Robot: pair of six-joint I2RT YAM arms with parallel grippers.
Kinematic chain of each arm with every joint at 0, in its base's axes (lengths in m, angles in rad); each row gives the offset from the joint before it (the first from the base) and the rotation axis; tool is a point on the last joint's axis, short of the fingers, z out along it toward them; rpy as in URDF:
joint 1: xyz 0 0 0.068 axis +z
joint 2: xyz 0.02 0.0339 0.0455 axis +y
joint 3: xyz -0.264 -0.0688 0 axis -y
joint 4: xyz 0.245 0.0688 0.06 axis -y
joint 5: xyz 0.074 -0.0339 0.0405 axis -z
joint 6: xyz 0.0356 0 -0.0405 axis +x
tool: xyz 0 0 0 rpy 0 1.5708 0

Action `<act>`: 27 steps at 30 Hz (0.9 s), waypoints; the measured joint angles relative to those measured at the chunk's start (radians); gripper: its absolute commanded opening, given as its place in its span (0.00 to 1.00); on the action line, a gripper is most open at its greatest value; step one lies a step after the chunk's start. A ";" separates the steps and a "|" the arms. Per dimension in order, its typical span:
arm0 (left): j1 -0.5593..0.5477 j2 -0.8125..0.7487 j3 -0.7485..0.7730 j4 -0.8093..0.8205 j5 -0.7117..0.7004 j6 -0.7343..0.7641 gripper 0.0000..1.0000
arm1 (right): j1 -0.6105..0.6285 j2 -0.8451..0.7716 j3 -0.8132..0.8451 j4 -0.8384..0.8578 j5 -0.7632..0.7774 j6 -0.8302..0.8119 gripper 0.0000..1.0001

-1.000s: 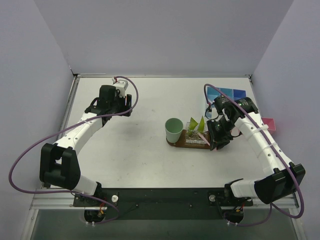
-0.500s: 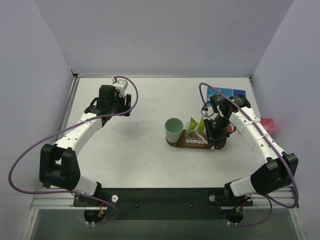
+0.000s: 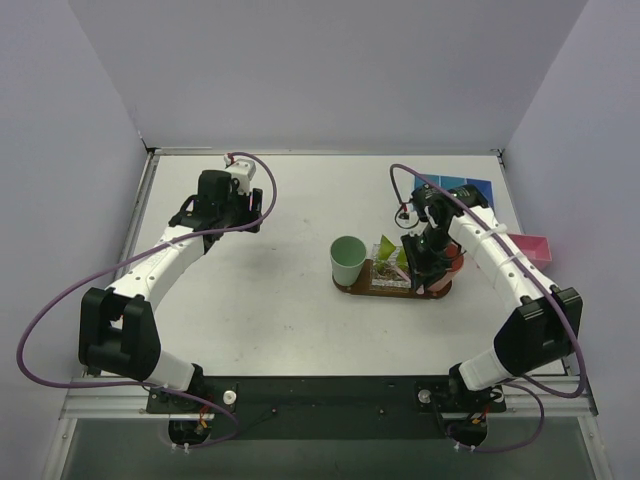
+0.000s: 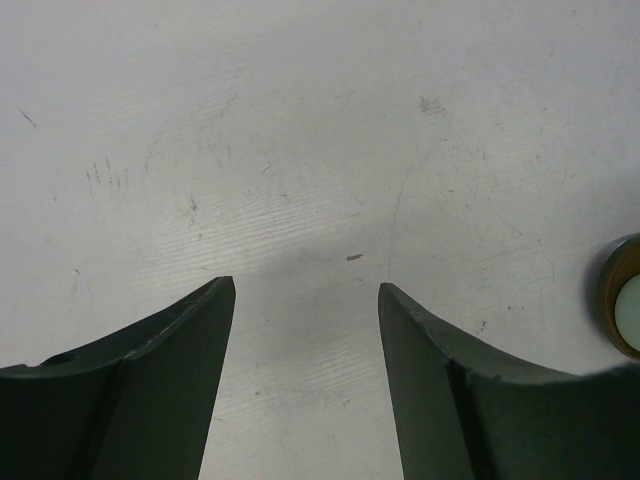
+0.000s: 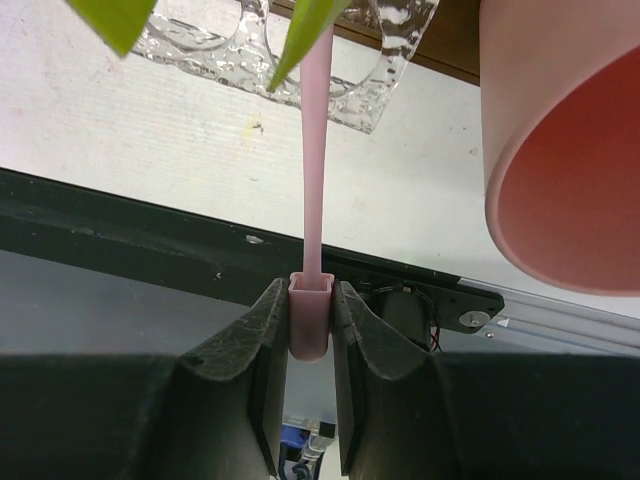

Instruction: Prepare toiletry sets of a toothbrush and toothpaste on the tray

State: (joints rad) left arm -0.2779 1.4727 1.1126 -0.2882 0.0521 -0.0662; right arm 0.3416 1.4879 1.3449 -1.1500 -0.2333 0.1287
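Toothpaste tubes (image 3: 386,246) number two, cups (image 3: 347,259) two, toothbrush (image 5: 316,150) one.

In the right wrist view, the toothbrush (image 5: 316,150) runs up behind a toothpaste tube (image 5: 305,35), so its top is hidden. The picture's edge cuts off the pink cup (image 5: 560,130). From above, the right pincer (image 3: 432,282) covers part of the tray (image 3: 360,289). In the left wrist view, too little of a round brown thing (image 4: 622,300) shows at the edge to tell what it is.

I see my left end effector (image 4: 305,290) spread open over the scuffed white counter (image 4: 300,120); a brown-rimmed round object (image 4: 622,300) shows partly.
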 measured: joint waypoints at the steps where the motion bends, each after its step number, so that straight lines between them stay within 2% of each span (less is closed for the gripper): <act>1: 0.000 0.000 0.000 0.000 0.000 0.000 0.70 | 0.000 0.006 0.000 0.005 0.002 0.000 0.01; 9: 0.000 0.000 0.000 0.000 -0.003 0.001 0.70 | 0.006 0.050 0.006 0.036 0.006 0.000 0.08; 21: 0.000 0.000 0.000 0.000 -0.011 0.001 0.70 | 0.007 0.062 0.017 0.041 0.012 0.000 0.26; 27: 0.000 0.000 0.000 0.000 -0.011 0.001 0.70 | 0.007 0.062 0.021 0.041 0.017 0.000 0.30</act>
State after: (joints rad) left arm -0.2779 1.4723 1.1126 -0.2886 0.0406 -0.0650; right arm 0.3485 1.5501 1.3659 -1.1088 -0.2165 0.1284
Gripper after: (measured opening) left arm 0.706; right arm 0.276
